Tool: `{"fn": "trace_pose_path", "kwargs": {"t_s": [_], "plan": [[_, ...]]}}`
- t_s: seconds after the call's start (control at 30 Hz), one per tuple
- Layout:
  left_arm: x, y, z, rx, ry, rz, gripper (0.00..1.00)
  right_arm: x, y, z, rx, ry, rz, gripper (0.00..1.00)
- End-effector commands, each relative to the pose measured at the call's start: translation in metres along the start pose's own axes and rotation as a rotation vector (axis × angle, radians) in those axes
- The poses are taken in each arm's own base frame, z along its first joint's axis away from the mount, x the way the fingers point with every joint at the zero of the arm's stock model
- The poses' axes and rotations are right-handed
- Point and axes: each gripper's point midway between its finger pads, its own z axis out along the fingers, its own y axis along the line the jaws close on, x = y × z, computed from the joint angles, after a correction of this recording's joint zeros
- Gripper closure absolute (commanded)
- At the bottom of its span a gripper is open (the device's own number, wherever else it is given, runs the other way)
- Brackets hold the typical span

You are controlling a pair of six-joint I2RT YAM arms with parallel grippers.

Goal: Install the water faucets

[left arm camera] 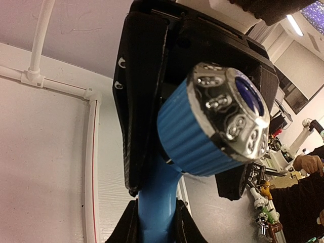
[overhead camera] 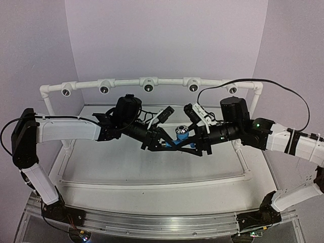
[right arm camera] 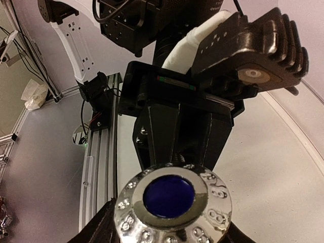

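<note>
Water faucet (overhead camera: pixel 178 135), likely light, rigid; best taken at ribbed knob (left arm camera: pixel 195 139). Left claw (left arm camera: pixel 154 230) clamps stem (left arm camera: pixel 154 200); right claw (right arm camera: pixel 169 232) state unclear.

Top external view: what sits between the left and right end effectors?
The blue water faucet, chrome-capped, spans the gap, seen in the top external view.

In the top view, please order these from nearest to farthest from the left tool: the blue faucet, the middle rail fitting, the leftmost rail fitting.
1. Blue faucet, held in the left tool, centre.
2. Middle rail fitting, at the back.
3. Leftmost rail fitting, back-left corner.
</note>
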Motion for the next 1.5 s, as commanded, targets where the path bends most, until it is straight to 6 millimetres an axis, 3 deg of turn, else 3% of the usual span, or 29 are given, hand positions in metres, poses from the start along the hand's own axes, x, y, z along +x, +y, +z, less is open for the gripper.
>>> {"fn": "trace_pose_path", "kwargs": {"t_s": [0.0, 0.1, 0.23, 0.4, 0.47, 0.63, 0.83, 1.1, 1.23, 1.47], "plan": [[-0.023, -0.014, -0.004, 0.029, -0.036, 0.056, 1.00, -0.023, 0.005, 0.002, -0.016, -0.048, -0.056, 0.52], [-0.023, -0.015, -0.004, 0.034, -0.035, 0.056, 1.00, -0.024, 0.005, 0.005, -0.037, -0.045, -0.052, 0.61], [-0.023, -0.016, -0.005, 0.030, -0.037, 0.062, 0.98, -0.030, 0.003, 0.006, -0.026, -0.053, -0.047, 0.98], [-0.028, -0.017, -0.018, -0.079, -0.073, 0.105, 0.38, -0.028, -0.016, -0.013, 0.157, -0.033, -0.074, 1.00], [-0.032, -0.018, -0.027, -0.135, -0.085, 0.115, 0.25, -0.024, -0.028, -0.032, 0.292, -0.002, -0.129, 1.00], [-0.055, -0.033, -0.055, -0.270, -0.113, 0.124, 0.23, -0.026, -0.049, -0.102, 0.632, 0.106, -0.367, 1.00], [-0.098, -0.058, -0.082, -0.367, -0.193, 0.154, 0.26, -0.048, -0.048, -0.167, 0.854, 0.189, -0.593, 1.00], [-0.168, -0.068, -0.114, -0.526, -0.330, 0.124, 0.29, -0.064, -0.048, -0.221, 1.035, 0.316, -0.775, 1.00], [-0.190, -0.052, -0.121, -0.640, -0.322, 0.106, 0.29, -0.057, -0.055, -0.237, 1.111, 0.429, -0.846, 1.00], [-0.222, -0.028, -0.128, -0.751, -0.307, 0.186, 0.29, -0.059, -0.056, -0.257, 1.198, 0.478, -0.856, 1.00]]}}
